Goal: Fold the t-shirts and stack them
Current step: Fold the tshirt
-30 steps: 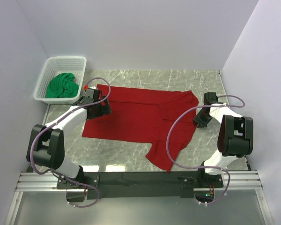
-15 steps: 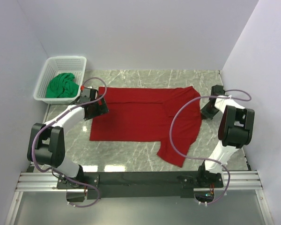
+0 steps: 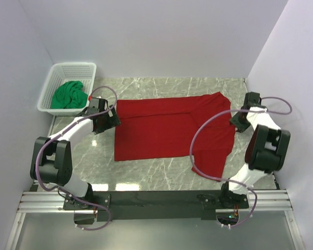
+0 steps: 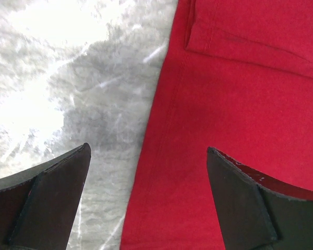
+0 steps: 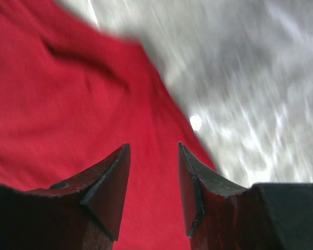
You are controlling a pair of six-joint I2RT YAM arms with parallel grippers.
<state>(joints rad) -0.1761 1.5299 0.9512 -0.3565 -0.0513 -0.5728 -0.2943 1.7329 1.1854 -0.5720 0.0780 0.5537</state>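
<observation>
The deep red t-shirt [image 3: 167, 127] lies spread flat on the marble table, with one sleeve hanging toward the front right. My left gripper [image 3: 112, 119] is over its left edge. In the left wrist view the gripper [image 4: 147, 147] is wide open and empty, and the shirt's edge [image 4: 240, 104] runs between the jaws. My right gripper [image 3: 235, 121] is over the shirt's right edge. In the blurred right wrist view the gripper [image 5: 154, 144] has its jaws narrowly apart above the red fabric [image 5: 68, 104]. The bright green t-shirt [image 3: 69, 95] lies bunched in the basket.
The white lattice basket [image 3: 73, 65] stands at the back left corner against the wall. Grey walls close the table on the left, back and right. The right arm is close to the right wall. Bare marble [image 3: 161, 172] shows in front of the shirt.
The red shirt has slid to the right and lies flatter. My right gripper moved right and back along with it. My left gripper stayed almost in place, now at the shirt's left edge.
</observation>
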